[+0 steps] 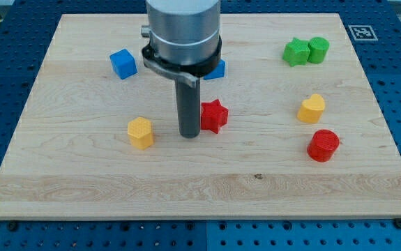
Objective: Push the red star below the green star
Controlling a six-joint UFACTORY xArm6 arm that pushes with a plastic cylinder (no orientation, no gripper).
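The red star (214,116) lies near the middle of the wooden board (200,195). My tip (189,134) rests on the board just left of the red star, close against its left side. The green star (296,52) sits at the view's upper right, touching a green round block (319,49) on its right. The red star is far to the left of and lower than the green star.
A blue cube (123,63) lies at the upper left. Another blue block (216,69) is partly hidden behind the arm. A yellow hexagonal block (140,132) lies left of my tip. A yellow block (312,109) and a red round block (323,145) lie at the right.
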